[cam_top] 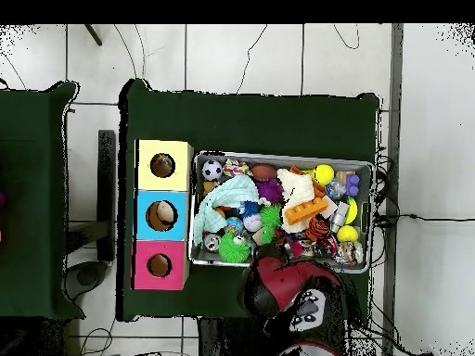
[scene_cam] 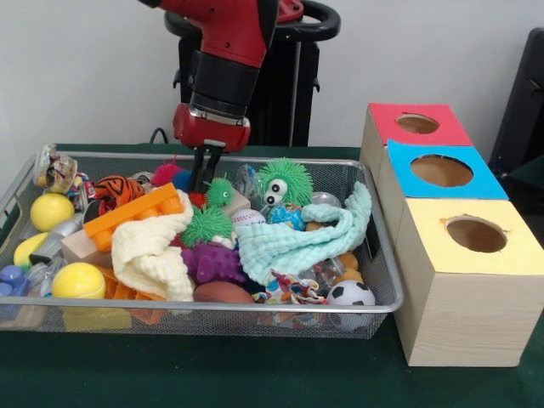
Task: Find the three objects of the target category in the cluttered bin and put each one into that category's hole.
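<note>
The wire mesh bin (scene_cam: 255,308) is full of toys and cloths. One white cloth printed with coloured hearts and spots (scene_cam: 289,286) lies at the bin's front, beside a soccer ball; it also shows in the overhead view (cam_top: 237,169). I see no other printed cloth. My gripper (scene_cam: 206,174) reaches down into the back of the bin, left of centre, with its tips among the toys, far from the printed cloth. In the overhead view the arm (cam_top: 283,283) hides it. The yellow-faced box's hole (scene_cam: 476,234) is right of the bin and nearest the camera; it also shows from overhead (cam_top: 162,165).
A mint-green cloth (scene_cam: 297,238) and a cream-yellow cloth (scene_cam: 153,251) lie over the toys. An orange brick (scene_cam: 136,211), green spiky balls (scene_cam: 206,225), a purple spiky toy (scene_cam: 212,262) and yellow balls (scene_cam: 78,280) crowd the bin. Blue-faced (scene_cam: 442,170) and red-faced (scene_cam: 416,124) boxes stand behind the yellow one.
</note>
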{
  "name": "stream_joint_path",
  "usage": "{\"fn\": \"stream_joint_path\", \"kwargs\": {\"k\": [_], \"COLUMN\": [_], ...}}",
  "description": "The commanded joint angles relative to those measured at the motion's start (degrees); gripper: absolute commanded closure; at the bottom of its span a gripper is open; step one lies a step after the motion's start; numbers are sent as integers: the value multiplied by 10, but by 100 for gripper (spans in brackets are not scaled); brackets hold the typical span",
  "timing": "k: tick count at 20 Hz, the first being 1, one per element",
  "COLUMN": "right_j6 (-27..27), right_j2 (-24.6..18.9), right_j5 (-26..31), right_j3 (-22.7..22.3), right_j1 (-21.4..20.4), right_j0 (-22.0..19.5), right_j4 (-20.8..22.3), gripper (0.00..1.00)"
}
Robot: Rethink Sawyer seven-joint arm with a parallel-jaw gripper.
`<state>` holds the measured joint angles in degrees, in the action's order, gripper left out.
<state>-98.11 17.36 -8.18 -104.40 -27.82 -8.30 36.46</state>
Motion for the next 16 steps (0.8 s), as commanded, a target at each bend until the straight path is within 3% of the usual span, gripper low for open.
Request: {"fn": "stream_joint_path", "kwargs": {"k": [1, 3, 7, 16], "right_j6": [-102, -97, -90, -80], "right_j2": [-146, -170, -172, -161], "right_j5": [99, 110, 130, 79], "right_j3": [-98, -111, -117, -108], "right_j1": [-29, -38, -53, -2], "right_j0": [-54, -73, -67, -52], "right_j4": [-56, -68, -92, -81], "gripper": [100, 100, 100, 100]}}
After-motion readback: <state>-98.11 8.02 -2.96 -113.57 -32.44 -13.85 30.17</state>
